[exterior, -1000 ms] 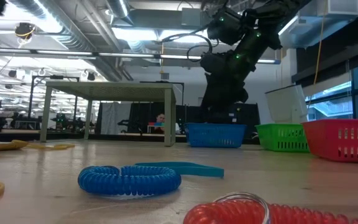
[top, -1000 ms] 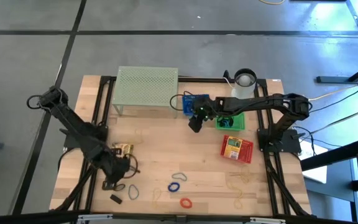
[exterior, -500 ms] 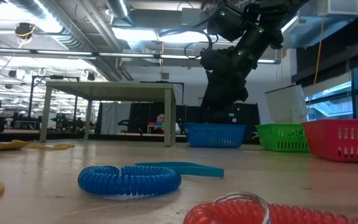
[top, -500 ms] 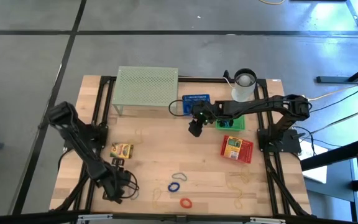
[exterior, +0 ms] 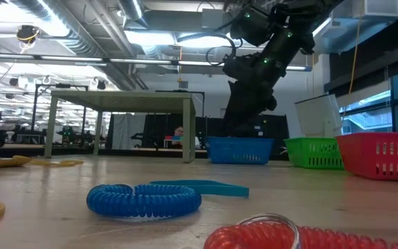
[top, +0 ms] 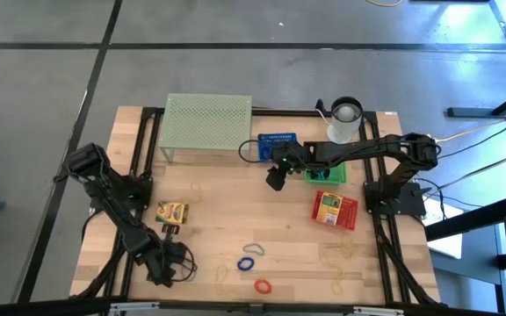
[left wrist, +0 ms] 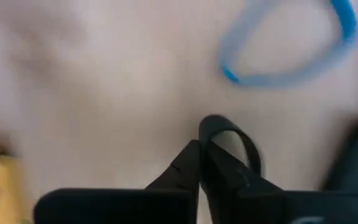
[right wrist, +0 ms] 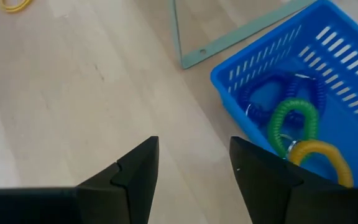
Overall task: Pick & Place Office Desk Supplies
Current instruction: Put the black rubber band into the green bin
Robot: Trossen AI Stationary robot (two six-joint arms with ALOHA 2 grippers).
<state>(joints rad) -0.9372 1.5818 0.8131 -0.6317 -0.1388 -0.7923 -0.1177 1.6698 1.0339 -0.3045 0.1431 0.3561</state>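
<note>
Office supplies lie scattered over the wooden worktop [top: 235,215], and we see several already sorted into baskets. A blue coil loop [exterior: 144,199] and a red coil loop [exterior: 282,236] sit near the front edge, the blue one just behind the red; a thin blue band [left wrist: 288,46] lies beside the left tool [top: 162,274]. A small yellow-green card box [top: 172,211] rests near the left side, well apart from the loops.

We find the left tool low over the front left corner, its fingers [left wrist: 194,168] pressed together around a small black clip [left wrist: 229,134], whose loop sticks out past the tips.

We see the right tool [top: 275,180] hovering above the middle of the worktop, just in front of the blue basket [right wrist: 291,87], with its fingers [right wrist: 135,171] spread and nothing between them. Inside that basket lie a blue, a green and a yellow coil loop [right wrist: 319,155]. A green basket [exterior: 313,152] and a red basket [exterior: 382,153] stand further right, and a pale green mesh stand [top: 207,123] sits at the back with a white lamp [top: 345,118] near the rear right corner.
</note>
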